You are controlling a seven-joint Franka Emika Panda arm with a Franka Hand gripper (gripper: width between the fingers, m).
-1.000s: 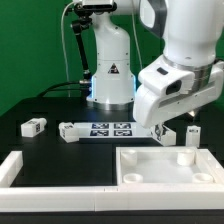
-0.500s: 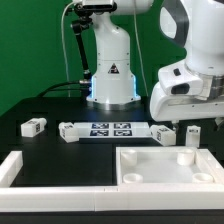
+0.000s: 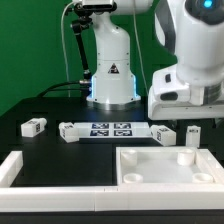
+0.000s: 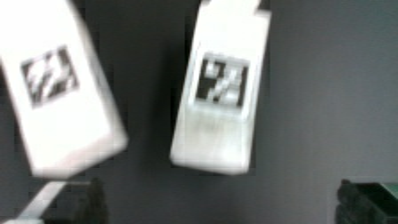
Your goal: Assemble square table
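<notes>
White plastic legs point(image 4: 222, 95) — blocky, tagged

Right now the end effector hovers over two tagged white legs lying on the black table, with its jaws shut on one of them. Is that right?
Not quite. The end effector hovers over a tagged white leg and a second leg lying on the black table, but its jaws stand open, holding neither. The wrist view shows it.

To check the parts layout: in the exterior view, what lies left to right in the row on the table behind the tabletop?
far-left leg → second leg → marker board → third leg → far-right leg
</notes>
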